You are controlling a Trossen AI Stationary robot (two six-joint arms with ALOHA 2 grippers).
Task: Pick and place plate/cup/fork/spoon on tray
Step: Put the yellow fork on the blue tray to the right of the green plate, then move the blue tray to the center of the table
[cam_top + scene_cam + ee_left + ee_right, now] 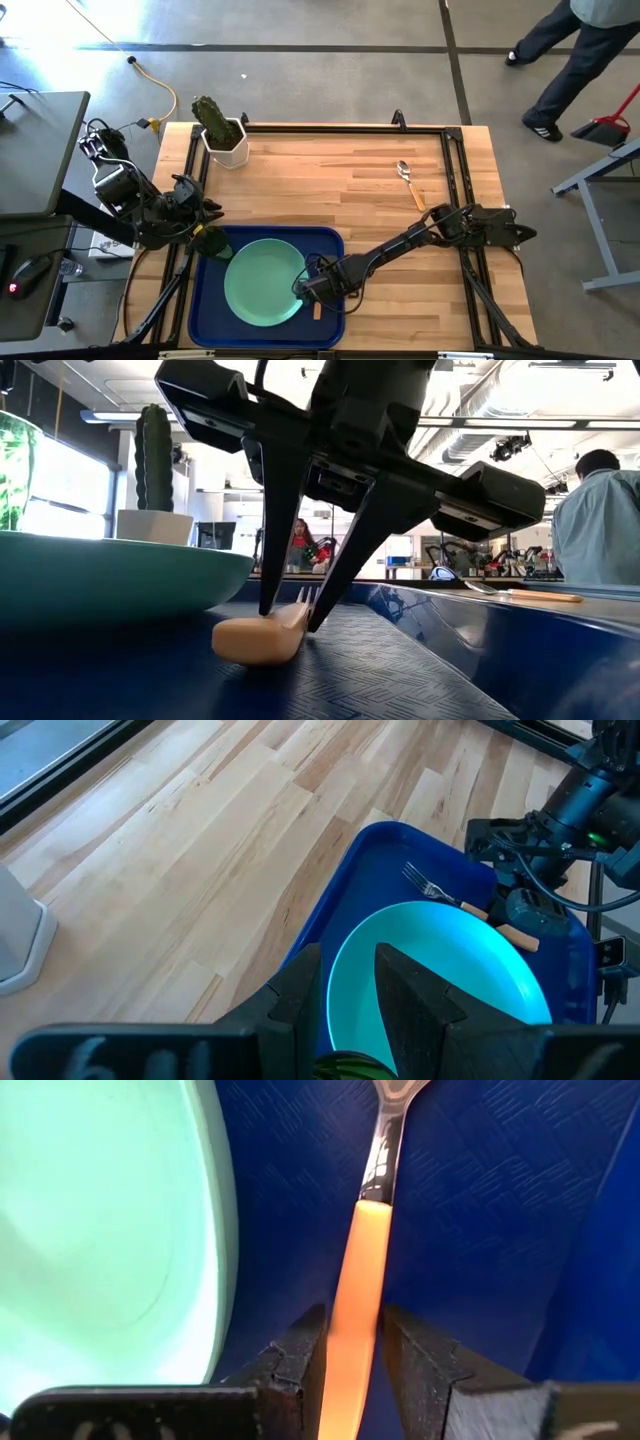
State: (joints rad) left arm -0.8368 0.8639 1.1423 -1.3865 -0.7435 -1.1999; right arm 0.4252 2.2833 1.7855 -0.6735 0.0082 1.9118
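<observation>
The blue tray lies at the table's near edge with the mint-green plate on it. My right gripper is shut on the fork, which lies on the tray floor just right of the plate. My left gripper is over the tray's far left corner, part open and empty above the olive-green cup; only the cup's rim shows between the fingers in the left wrist view. The spoon lies flat on the wood at the far right. My right gripper pinches the fork's orange handle between its two fingers, partway along the handle. The fingers come from above, pointing down, and lie across the handle. The handle's end rests on the tray floor, tines pointing away. My left gripper holds nothing between its two fingers, which are above the cup. The fingertips are in view and touch nothing. I cannot tell whether the cup stands on the tray or is clear of it.
A white hexagonal pot with a cactus stands at the table's far left corner. Bare wood lies between the pot and the spoon. A person walks on the floor beyond the far right corner; people show in the room behind.
</observation>
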